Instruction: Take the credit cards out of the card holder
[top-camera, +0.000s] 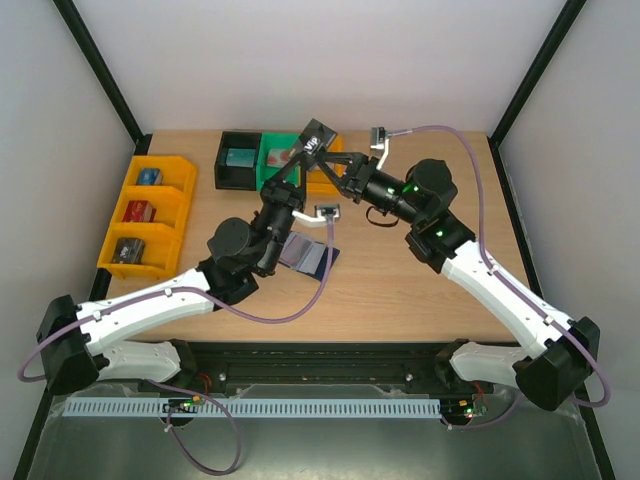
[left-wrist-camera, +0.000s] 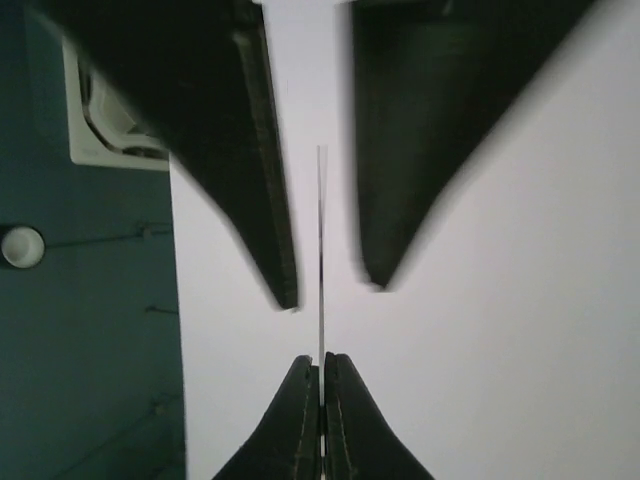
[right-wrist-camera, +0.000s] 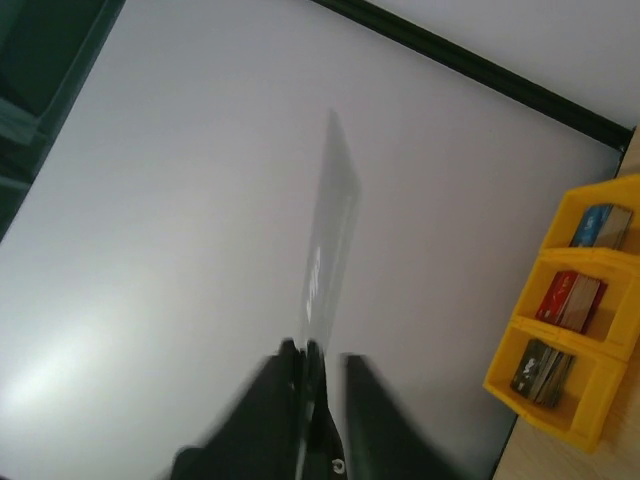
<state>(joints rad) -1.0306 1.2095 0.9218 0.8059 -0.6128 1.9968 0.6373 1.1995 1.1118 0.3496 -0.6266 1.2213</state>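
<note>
Two claws meet above the rear centre of the tabletop (top-camera: 400, 290), both at one credit card (top-camera: 318, 135) that is raised clear of the surface.

**Left claw** (top-camera: 307, 152)
- State: closed on the credit card.
- In the left wrist view the fingertips (left-wrist-camera: 305, 400) press together on the near edge of the card, which appears edge-on as a thin vertical line.
- Two larger dark, blurred wedges (left-wrist-camera: 250, 150) point down from the top of that view, one on each side of the card, with a gap on both sides. They are the right claw's fingers.

**Right claw** (top-camera: 332, 160)
- State: narrow, with the card's near end between its fingers (right-wrist-camera: 290, 390).
- The right wrist view is blurred at the fingers, but the left wrist view shows that the pads do not both press the card.
- The card is pale grey here and rises at a slight tilt away from the claw.

**Card holder** (top-camera: 305, 252)
- Position: lying open and flat on the tabletop near its centre, partly under the left arm's wrist section, well apart from the raised card.
- A lighter blue-grey inner panel faces up, with a dark navy panel just beside it.

**Surroundings**
- Yellow bins (top-camera: 128, 268) stand along the left edge in three compartments. Each holds a small stack: one bluish, one red, one dark.
- A black bin (top-camera: 222, 168) and a green bin (top-camera: 268, 148) sit side by side at the rear, next to the claws.
</note>
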